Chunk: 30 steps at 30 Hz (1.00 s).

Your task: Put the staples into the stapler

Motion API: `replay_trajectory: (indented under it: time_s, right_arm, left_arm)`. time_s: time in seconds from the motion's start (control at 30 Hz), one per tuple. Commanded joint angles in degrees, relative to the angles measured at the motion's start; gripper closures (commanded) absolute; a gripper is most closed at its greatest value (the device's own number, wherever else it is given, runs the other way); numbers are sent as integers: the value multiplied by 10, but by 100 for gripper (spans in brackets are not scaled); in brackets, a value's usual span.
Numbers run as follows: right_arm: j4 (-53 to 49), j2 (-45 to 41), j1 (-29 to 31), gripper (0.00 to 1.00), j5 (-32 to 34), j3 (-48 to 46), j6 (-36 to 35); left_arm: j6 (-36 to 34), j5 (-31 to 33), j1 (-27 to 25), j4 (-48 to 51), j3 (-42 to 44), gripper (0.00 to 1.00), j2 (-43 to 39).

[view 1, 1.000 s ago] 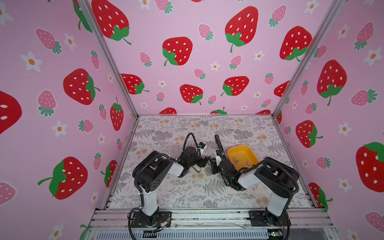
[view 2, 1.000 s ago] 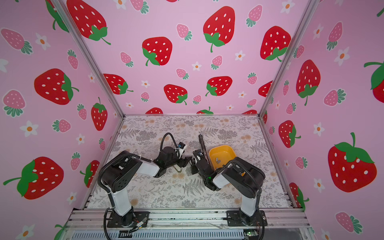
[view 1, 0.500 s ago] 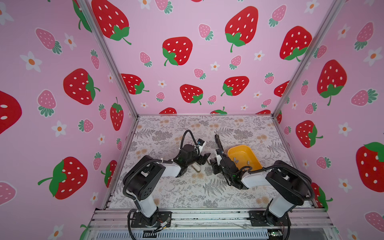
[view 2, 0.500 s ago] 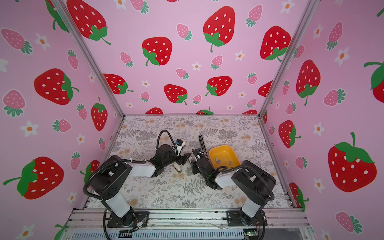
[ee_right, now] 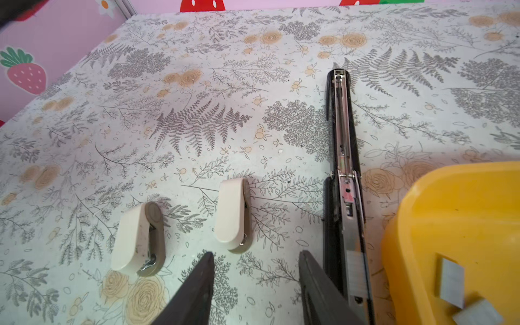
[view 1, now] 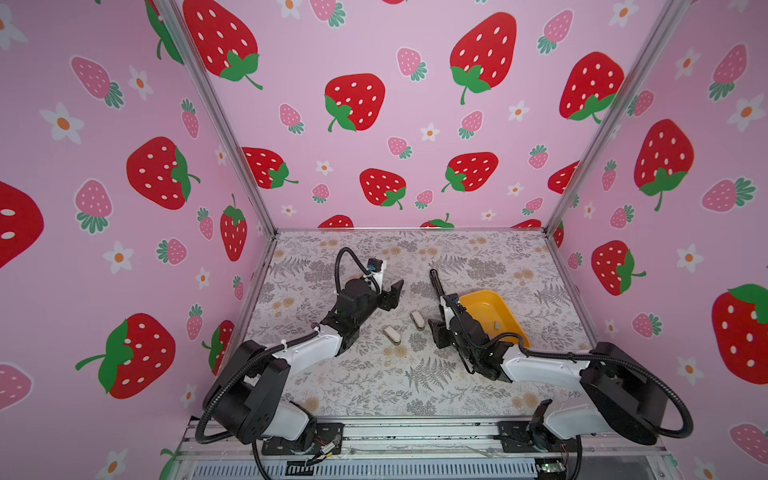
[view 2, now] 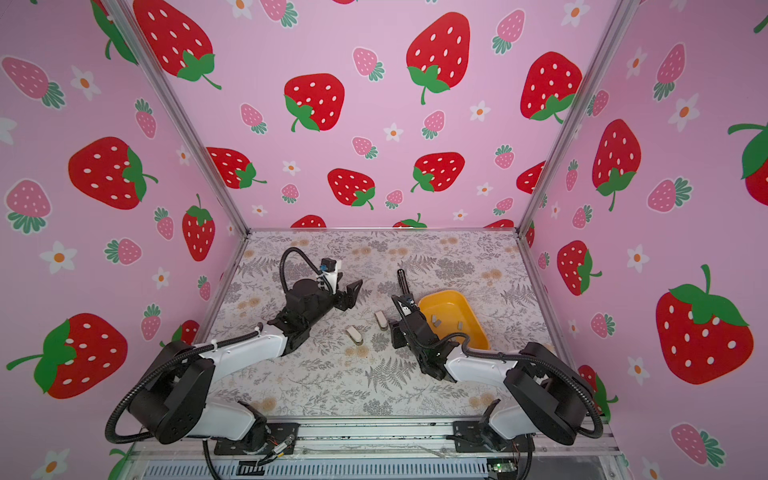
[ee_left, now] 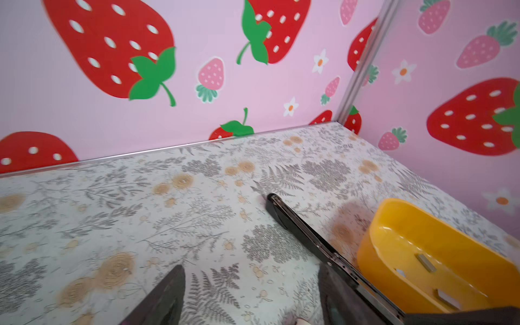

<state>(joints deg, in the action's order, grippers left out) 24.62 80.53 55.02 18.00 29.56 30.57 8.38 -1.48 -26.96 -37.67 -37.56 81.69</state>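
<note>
Releasing a staple strip (ee_right: 356, 270) into the rail of the opened stapler (ee_right: 342, 135), on the counter (ee_right: 197, 84) just left of the yellow tray (ee_right: 416, 211) of spare staples (ee_right: 451, 281), appears complete. Fingers of the right gripper (ee_right: 256, 254) and left gripper (ee_left: 251, 267) are spread, empty. Next: fold the lid shut squarely. A second earlier, the right fingers were closed.

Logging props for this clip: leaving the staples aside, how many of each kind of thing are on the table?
Black stapler, opened out flat: 1
Small white staplers and: 2
Yellow tray: 1
Total: 4
</note>
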Motion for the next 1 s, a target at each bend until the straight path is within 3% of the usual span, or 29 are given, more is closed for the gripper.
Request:
replay_trajectory:
  time_s: [0.0,0.1,0.17,0.23,0.33,0.77,0.97]
  right_arm:
    - [-55,-6,4,49,11,10,24]
    - [-84,-9,4,49,14,9,28]
    - [-114,-16,3,49,14,10,35]
    - [-124,-30,4,45,8,1,37]
    - [-144,-47,3,44,11,-8,42]
    - [-254,-90,3,42,29,-29,90]
    - [-273,-120,3,30,55,-40,97]
  left_arm:
    - [30,-18,47,-30,25,24,-1]
    - [45,-86,98,-102,52,24,22]
    - [55,-112,124,-89,40,23,36]
    - [38,-81,120,-36,26,24,36]
    - [27,-48,109,-47,43,24,38]
    - [27,-58,108,-45,28,23,55]
    - [13,-58,95,-29,15,23,60]
